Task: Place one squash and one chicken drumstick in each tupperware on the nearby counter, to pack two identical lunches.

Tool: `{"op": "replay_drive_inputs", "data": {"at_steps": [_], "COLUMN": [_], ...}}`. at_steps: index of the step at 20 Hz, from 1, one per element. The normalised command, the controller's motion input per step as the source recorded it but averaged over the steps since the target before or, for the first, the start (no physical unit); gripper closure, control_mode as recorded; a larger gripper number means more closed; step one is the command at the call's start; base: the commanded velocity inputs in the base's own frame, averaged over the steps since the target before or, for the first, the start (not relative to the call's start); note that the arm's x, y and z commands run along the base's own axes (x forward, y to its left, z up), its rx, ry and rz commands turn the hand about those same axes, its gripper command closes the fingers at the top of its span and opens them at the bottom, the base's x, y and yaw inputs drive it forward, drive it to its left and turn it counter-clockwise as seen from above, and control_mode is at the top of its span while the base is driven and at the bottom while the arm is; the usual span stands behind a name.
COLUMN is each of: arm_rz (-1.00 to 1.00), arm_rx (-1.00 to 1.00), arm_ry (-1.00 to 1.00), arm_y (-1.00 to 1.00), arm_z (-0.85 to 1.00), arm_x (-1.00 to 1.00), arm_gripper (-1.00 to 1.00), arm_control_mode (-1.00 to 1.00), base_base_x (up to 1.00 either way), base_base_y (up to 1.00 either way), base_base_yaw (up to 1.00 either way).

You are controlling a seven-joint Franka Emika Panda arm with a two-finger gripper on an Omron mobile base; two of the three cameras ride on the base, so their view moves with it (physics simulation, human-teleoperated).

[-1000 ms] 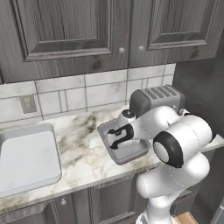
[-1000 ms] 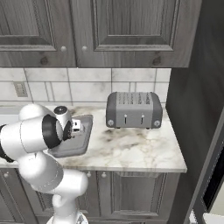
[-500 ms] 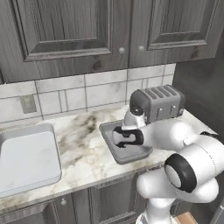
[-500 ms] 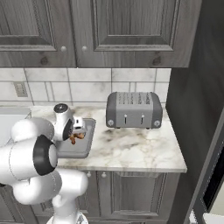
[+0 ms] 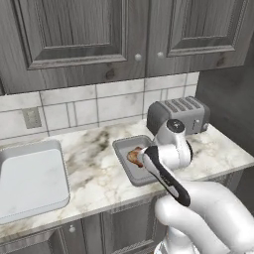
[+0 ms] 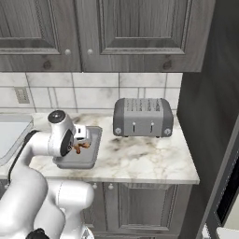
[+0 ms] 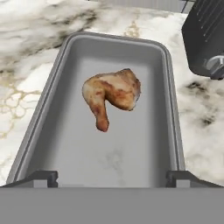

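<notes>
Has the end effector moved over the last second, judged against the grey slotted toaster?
Yes. The end effector has swung toward the grey slotted toaster, over the mid-grey rectangular tray.

One chicken drumstick (image 7: 113, 95), two tupperware trays (image 7: 61, 144) (image 5: 30, 181), one toaster (image 6: 144, 116)

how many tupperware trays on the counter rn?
2. The smaller grey tray sits in front of the toaster, with a chicken drumstick lying in it. The larger pale tray sits at the counter's left end; nothing shows in it.
</notes>
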Motion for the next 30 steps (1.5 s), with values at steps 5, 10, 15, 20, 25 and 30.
{"op": "replay_drive_inputs", "data": {"at_steps": [5,10,15,20,25,30], "arm_rz": [-0.05,-0.02,0.0,0.0,0.0,0.0], "arm_rx": [0.0,0.0,0.0,0.0,0.0,0.0], "arm_ry": [-0.12,-0.24,-0.23,-0.26,-0.15,0.0], "arm_y": [-0.14,-0.14,-0.19,-0.3,-0.2,0.0], "arm_z": [0.64,0.66,0.59,0.06,0.0,0.0], "arm_x": [-0.72,-0.73,-0.7,-0.94,-0.6,0.0], "arm_gripper": [-1.0,-1.0,-1.0,-1.0,-1.0,-1.0], "arm_control_mode": [-1.0,-1.0,-1.0,-1.0,1.0,1.0], "base_base_x": [0.0,0.0,0.0,0.0,-0.4,-1.0], "base_base_y": [0.0,0.0,0.0,0.0,-0.16,-0.44], "base_base_yaw": [0.0,0.0,0.0,0.0,0.0,0.0]}}
